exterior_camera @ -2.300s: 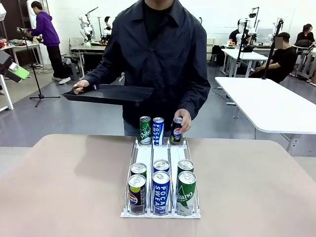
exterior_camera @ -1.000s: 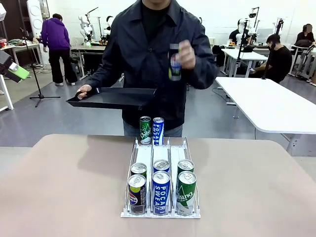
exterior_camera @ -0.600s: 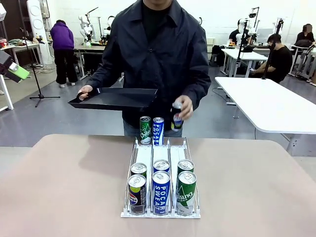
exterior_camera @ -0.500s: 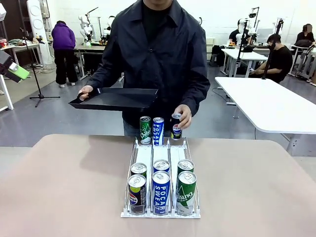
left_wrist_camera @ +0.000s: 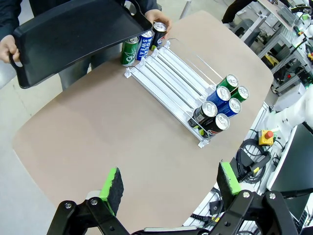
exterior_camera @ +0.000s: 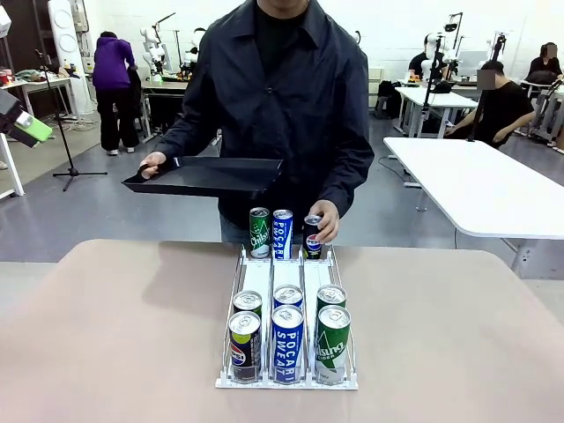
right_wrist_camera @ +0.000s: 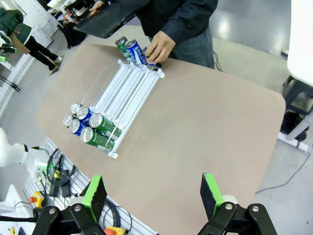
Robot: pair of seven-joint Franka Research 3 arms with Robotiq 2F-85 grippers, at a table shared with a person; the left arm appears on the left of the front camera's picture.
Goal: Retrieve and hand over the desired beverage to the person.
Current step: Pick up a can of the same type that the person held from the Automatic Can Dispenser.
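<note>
a person [exterior_camera: 282,115] in a dark collared jacket stands at the far side of a tan worktop [exterior_camera: 115,335], facing the robot. the person's right hand [exterior_camera: 151,161] holds a black tray [exterior_camera: 211,174] level at about waist height, clear of the worktop. the person's left hand [exterior_camera: 327,220] is wrapped around a dark can [exterior_camera: 311,240] that stands upright at the far end of the right lane of a white three-lane rack [exterior_camera: 286,275] in the middle of the worktop.

just beside that can, also at the far end, stand a far green can [exterior_camera: 259,233] in the left lane and a far blue can [exterior_camera: 282,233] marked pocari sweat in the middle lane. at the near end of the rack, a front pepsi can [exterior_camera: 244,346], a front blue can [exterior_camera: 287,344] and a front green can [exterior_camera: 332,345] stand side by side, one per lane, with a second row of three cans [exterior_camera: 287,296] touching them from behind. the middle stretch of each lane is bare.

the left end effector [left_wrist_camera: 170,183] has its green-padded fingers spread wide with nothing between them, high above the worktop and well apart from the rack. the right end effector [right_wrist_camera: 153,192] is likewise spread wide and holds nothing, well apart from the rack.
</note>
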